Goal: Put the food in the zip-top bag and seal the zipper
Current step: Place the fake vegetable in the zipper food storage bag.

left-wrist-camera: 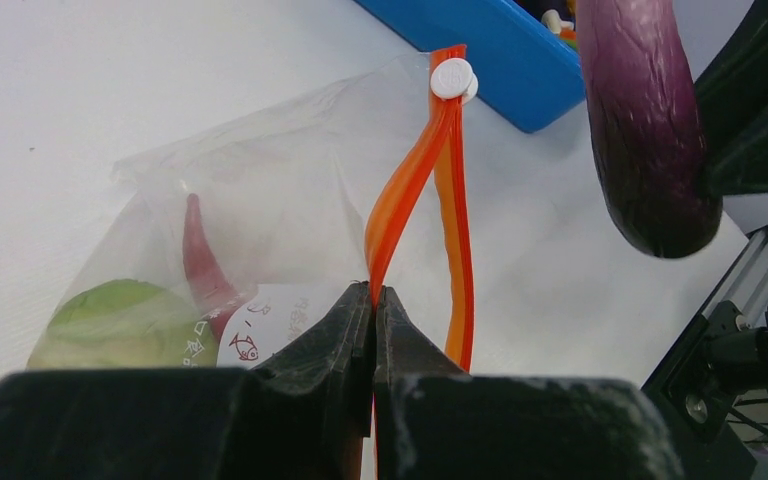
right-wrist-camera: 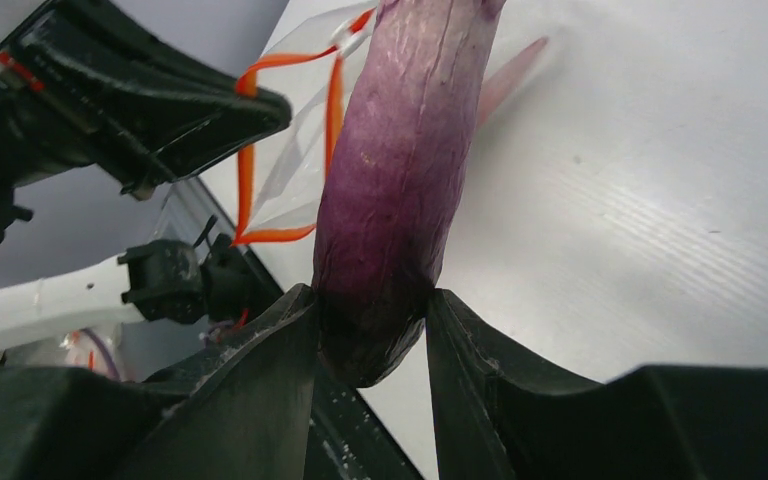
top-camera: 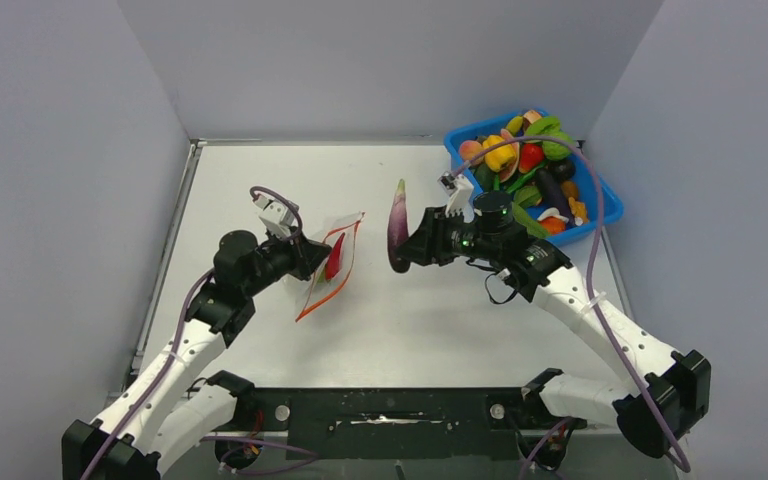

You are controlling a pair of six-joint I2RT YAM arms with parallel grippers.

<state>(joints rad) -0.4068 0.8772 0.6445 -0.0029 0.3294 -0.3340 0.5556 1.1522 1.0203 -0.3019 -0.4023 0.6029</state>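
The clear zip-top bag [top-camera: 332,262] hangs from my left gripper [top-camera: 314,258], which is shut on one side of its orange-red zipper [left-wrist-camera: 400,215]. The zipper's two strips stand apart, so the mouth gapes; a white slider [left-wrist-camera: 451,78] sits at the far end. Inside lie a red chili [left-wrist-camera: 203,262] and a green round piece [left-wrist-camera: 120,320]. My right gripper [top-camera: 407,250] is shut on the thick end of a purple eggplant [top-camera: 397,225], held above the table just right of the bag. The eggplant also shows in the right wrist view [right-wrist-camera: 400,180] and the left wrist view [left-wrist-camera: 645,130].
A blue tub [top-camera: 603,196] at the back right holds several more toy fruits and vegetables. Grey walls close in the table on three sides. The white tabletop [top-camera: 440,320] lies below both grippers.
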